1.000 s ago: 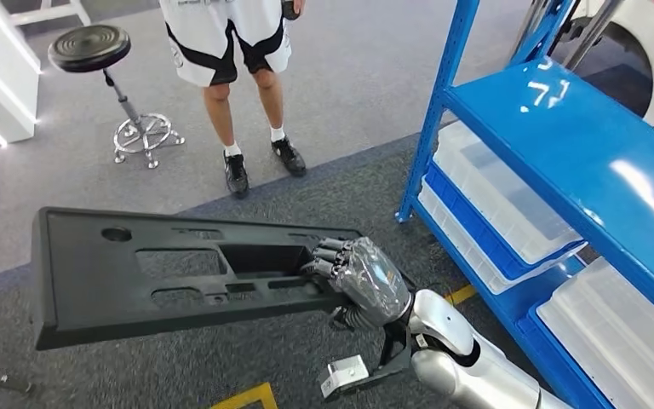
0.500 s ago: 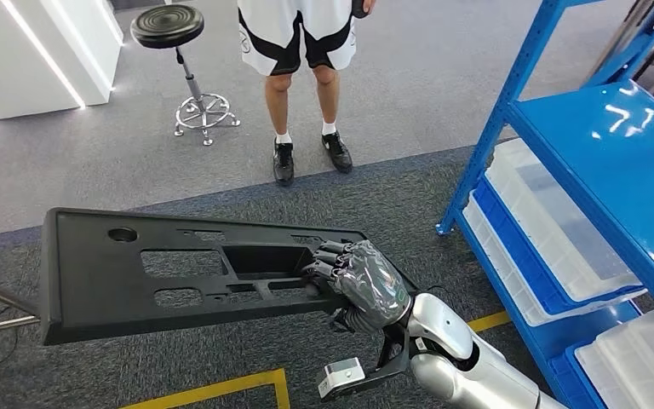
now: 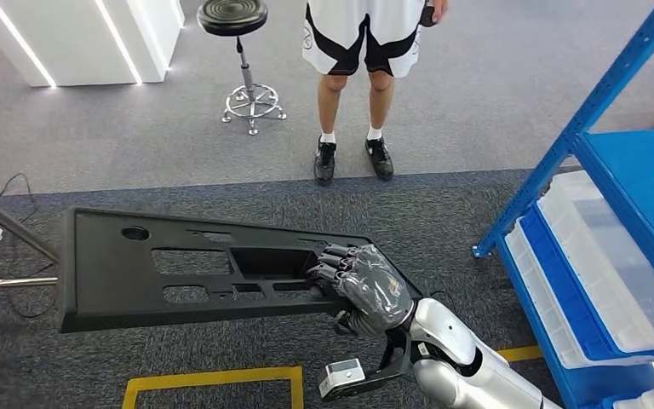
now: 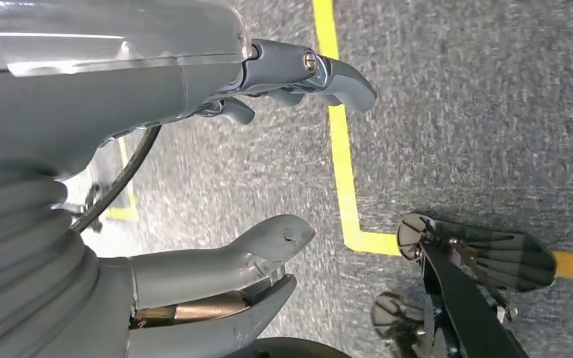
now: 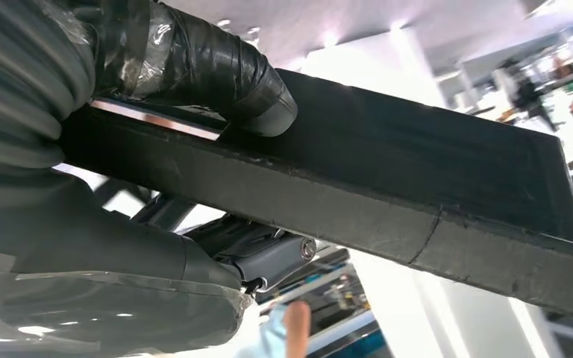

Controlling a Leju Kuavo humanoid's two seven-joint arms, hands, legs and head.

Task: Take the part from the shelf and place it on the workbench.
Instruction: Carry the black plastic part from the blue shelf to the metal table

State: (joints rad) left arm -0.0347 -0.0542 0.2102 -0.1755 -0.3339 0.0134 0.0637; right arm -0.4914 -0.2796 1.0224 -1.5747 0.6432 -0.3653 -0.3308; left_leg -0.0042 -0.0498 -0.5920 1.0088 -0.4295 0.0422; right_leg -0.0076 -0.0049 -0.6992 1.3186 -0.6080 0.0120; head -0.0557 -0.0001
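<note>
The right hand [image 3: 366, 285] grips one end of a long, flat black part [image 3: 179, 268], fingers [image 3: 330, 260] curled into a cutout in it and thumb pressed on the opposite face. The part juts out from the hand, held tilted in the air above dark carpet. The left hand [image 4: 268, 171] hangs over carpet with fingers apart, holding nothing. Beyond the part, a person [image 3: 366, 51] stands beside a black stool [image 3: 237, 34]. A blue shelf [image 3: 622, 196] with clear bins [image 3: 596, 247] stands on the hand's far side from the part.
</note>
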